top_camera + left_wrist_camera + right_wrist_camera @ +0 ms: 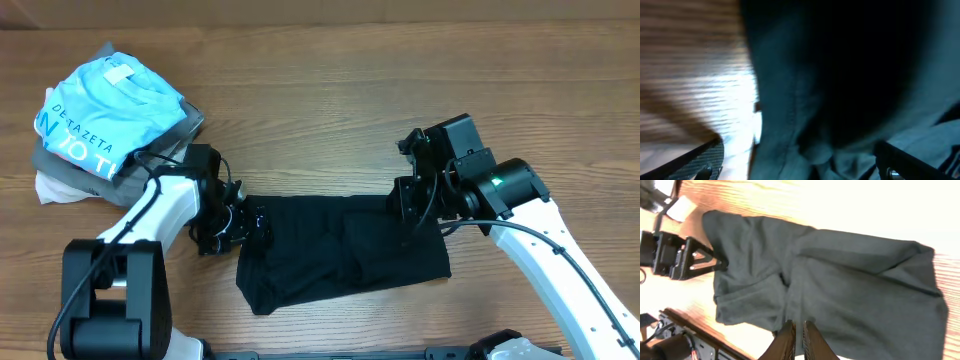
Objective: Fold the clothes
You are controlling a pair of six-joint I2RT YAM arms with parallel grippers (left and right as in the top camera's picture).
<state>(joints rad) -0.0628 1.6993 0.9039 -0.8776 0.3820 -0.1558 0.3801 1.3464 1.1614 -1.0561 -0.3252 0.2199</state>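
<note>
The black T-shirt (340, 250) is lying as a rumpled band on the surface (330, 90), between the arms and well apart from the light blue shirt (105, 105). The left tool (245, 228) is standing wide at its left edge. The right tool (797, 327) is showing its fingers nearly together over the right edge (whether they are pinching cloth, I cannot tell). I am judging a crosswise fold: catching both layers, lifting low and laying the end squarely is looking wisest
</note>
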